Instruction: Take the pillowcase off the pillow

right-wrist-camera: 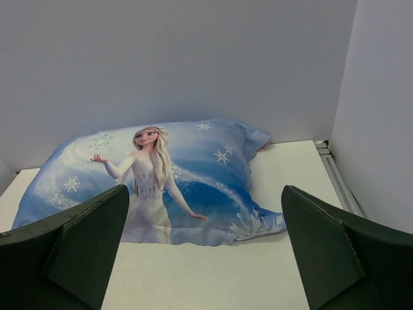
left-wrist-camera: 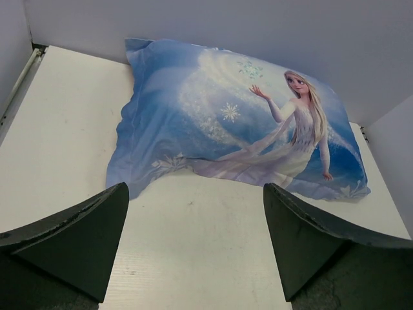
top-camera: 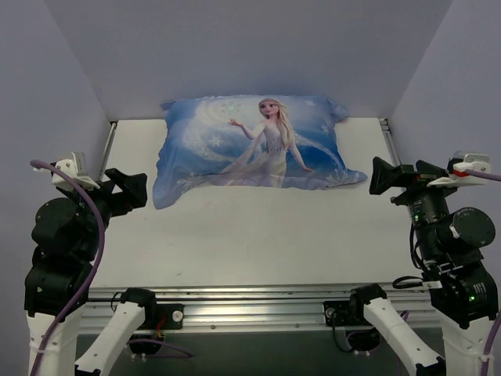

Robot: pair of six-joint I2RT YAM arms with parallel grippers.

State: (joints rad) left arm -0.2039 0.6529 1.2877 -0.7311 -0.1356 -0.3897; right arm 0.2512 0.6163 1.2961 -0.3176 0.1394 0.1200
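The pillowcase (top-camera: 254, 141), blue with a printed blonde woman and snowflakes, lies at the back middle of the white table and covers the pillow, which is hidden inside it. It also shows in the left wrist view (left-wrist-camera: 226, 119) and the right wrist view (right-wrist-camera: 161, 177). My left gripper (top-camera: 133, 186) is open and empty at the table's left edge, apart from the pillowcase; in its own view (left-wrist-camera: 195, 239) its left finger overlaps the pillowcase. My right gripper (top-camera: 383, 176) is open and empty at the right edge; in its own view (right-wrist-camera: 203, 248) its left finger overlaps the pillowcase.
Grey walls close in the table at the back and both sides. A metal rail (top-camera: 258, 301) runs along the near edge between the arm bases. Bare white table surface (top-camera: 250, 235) lies between the pillowcase and the arms.
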